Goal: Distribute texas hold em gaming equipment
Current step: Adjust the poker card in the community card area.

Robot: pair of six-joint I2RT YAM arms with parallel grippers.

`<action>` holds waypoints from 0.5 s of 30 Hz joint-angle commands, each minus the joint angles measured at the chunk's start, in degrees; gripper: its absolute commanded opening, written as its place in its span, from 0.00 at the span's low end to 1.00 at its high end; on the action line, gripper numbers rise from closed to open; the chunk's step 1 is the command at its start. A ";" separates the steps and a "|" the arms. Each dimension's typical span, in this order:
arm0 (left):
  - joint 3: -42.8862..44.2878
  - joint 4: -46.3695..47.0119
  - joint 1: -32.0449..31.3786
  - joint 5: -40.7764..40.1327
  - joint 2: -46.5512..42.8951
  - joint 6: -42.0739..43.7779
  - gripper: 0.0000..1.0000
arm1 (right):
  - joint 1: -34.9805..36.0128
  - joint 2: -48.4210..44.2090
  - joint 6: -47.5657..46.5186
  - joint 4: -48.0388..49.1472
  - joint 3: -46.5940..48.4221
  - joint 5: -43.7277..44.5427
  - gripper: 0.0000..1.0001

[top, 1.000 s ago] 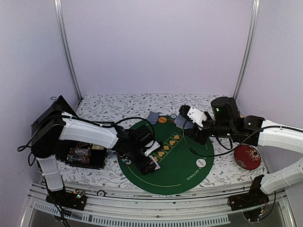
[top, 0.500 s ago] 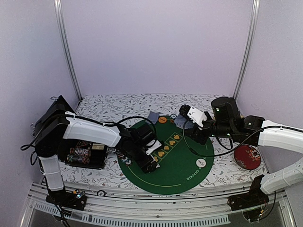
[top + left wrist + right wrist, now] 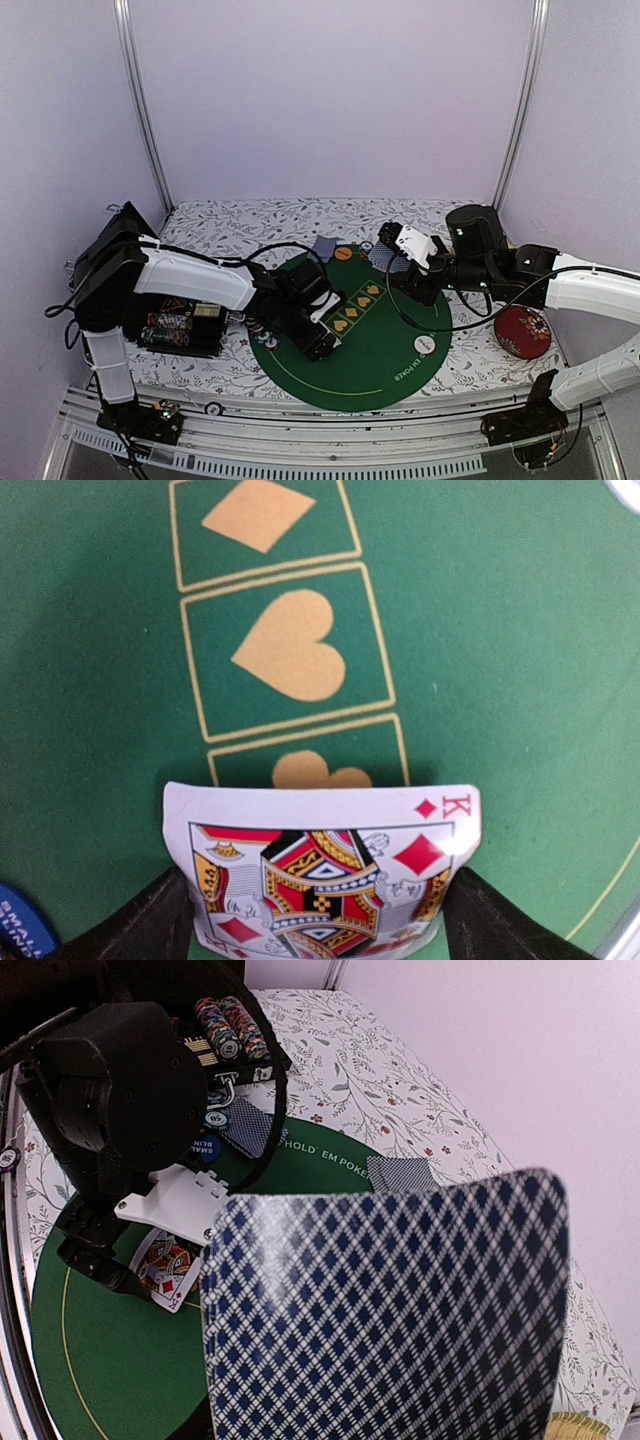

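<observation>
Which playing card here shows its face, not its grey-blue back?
The king of diamonds card, held by the left gripper over the green round felt mat. The right gripper's raised card and two lying cards show backs.

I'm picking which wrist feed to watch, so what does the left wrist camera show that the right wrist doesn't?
Only left wrist: the printed heart box, close up. Only right wrist: a patterned-back card held up near the lens, chip stacks, and face-down cards on the green mat. Both: the king of diamonds between the fingers of the left hand, and that mat.
</observation>
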 commanded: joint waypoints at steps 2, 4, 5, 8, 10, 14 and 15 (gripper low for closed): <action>1.18 2.90 1.37 -1.83 1.39 -3.09 0.88 | -0.30 -0.93 -0.04 0.75 1.06 0.29 0.45; 1.54 2.39 1.32 -2.12 1.80 -3.12 0.88 | -0.28 -0.88 -0.06 0.64 1.11 0.29 0.45; 1.82 2.09 1.38 -2.22 1.84 -3.18 0.88 | -0.22 -0.84 -0.03 0.63 1.15 0.29 0.45; 1.96 1.73 1.37 -1.89 1.87 -3.65 0.88 | -0.24 -0.97 -0.04 0.58 1.12 0.29 0.45; 1.82 1.82 1.28 -1.58 1.81 -3.96 0.88 | -0.26 -0.90 -0.08 0.58 1.12 0.29 0.45; 1.36 2.07 1.17 -1.05 1.79 -3.03 0.88 | -0.25 -0.71 0.10 0.71 1.06 0.20 0.45; 1.36 1.75 1.08 -0.93 1.74 -2.60 0.88 | -0.30 -0.68 0.10 0.71 1.16 0.13 0.45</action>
